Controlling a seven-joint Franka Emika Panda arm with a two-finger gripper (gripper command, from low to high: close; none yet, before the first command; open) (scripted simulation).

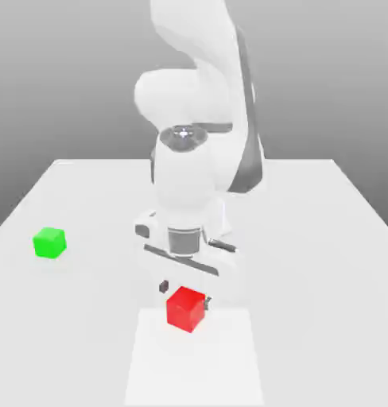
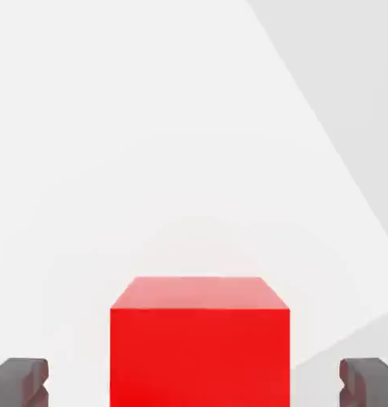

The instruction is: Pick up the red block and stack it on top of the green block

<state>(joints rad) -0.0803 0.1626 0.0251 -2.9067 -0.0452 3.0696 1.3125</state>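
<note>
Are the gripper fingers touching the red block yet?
Apart. The hand view shows white table between the red block and each of the fingers; the gripper is open around it.

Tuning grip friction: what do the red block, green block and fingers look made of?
Red block: matte, smooth, plastic-like; flat colour, no glare. Green block: same plain matte look, plastic or painted. Fingers: dark grey ridged pads, rubbery-looking. All simulator renders, so material stays a guess.
</note>
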